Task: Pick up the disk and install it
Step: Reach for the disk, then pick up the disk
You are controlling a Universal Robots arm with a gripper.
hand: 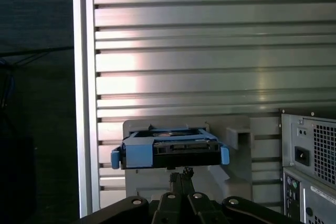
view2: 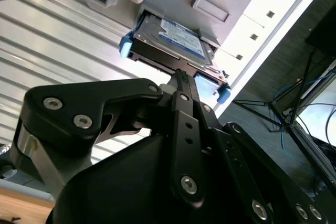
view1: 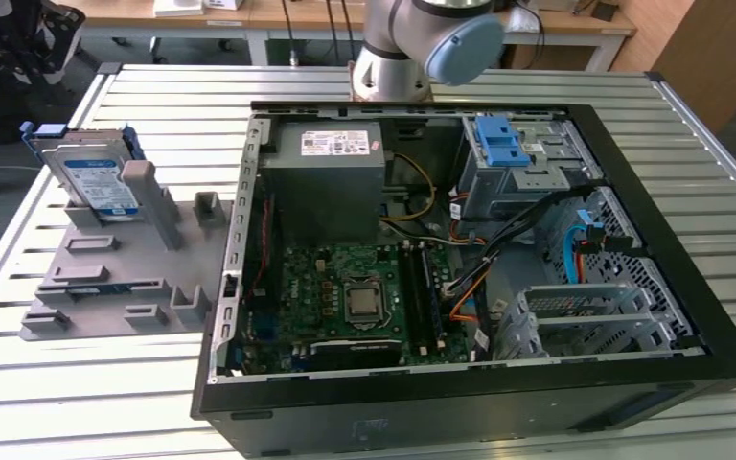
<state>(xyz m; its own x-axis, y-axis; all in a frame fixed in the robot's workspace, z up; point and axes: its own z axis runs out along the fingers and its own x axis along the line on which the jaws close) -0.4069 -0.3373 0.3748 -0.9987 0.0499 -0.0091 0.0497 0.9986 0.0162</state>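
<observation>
In the second wrist view the gripper [view2: 181,77] has its fingers pressed together on nothing and points toward the disk [view2: 170,38], apart from it. The disk stands propped upright in the grey holder [view1: 112,278] on the slatted table [view1: 150,402], at the exterior view's left of the open computer case [view1: 471,388]. By my reading, the pickup has not begun and the installation is still to do.

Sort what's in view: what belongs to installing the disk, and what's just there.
For the job:
disk, standing in the grey stand
gripper
computer case, lying open

Just there:
power supply
circuit board
slatted table
</observation>
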